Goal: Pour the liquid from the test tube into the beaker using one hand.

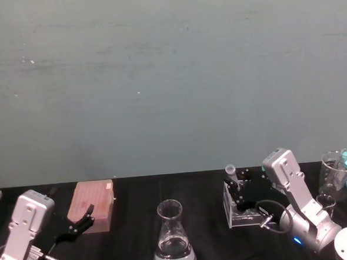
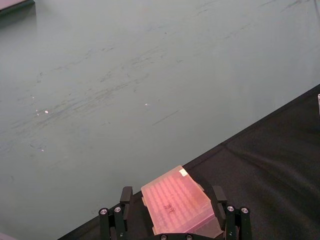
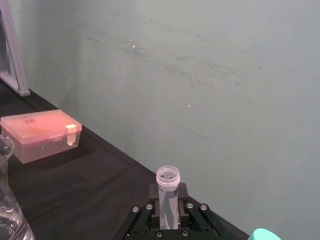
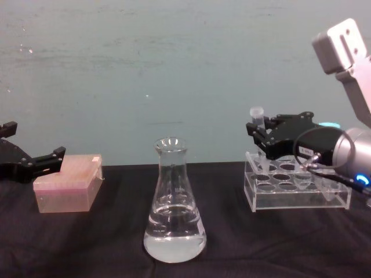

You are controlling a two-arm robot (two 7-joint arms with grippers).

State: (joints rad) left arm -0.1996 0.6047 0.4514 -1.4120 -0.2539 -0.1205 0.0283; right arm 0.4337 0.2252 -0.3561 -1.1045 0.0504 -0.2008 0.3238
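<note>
Clear test tube [image 3: 168, 186] upright in right hand [image 4: 258, 134] (over rack [image 4: 298, 188]); beaker [image 4: 174, 202] apart.

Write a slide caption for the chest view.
Right gripper holds the test tube over the rack; beaker centre, left gripper parked by pink box.

The right gripper [image 3: 168, 216] clamps the upper part of the test tube [image 3: 168, 183], which stands upright between the black fingers [image 3: 182, 192] with its ringed, uncapped mouth open; whether it holds liquid cannot be told. Farther off on the black table [image 3: 100, 172], a closed pink pipette tip box [image 3: 40, 133] with a pale latch sits close to the teal wall [image 3: 200, 75], with a grey frame [image 3: 12, 55] leaning beyond it. The glass wall of the conical flask [image 3: 9, 205] cuts in at one edge of the picture, and a turquoise cap [image 3: 265, 235] peeks in near the gripper.
</note>
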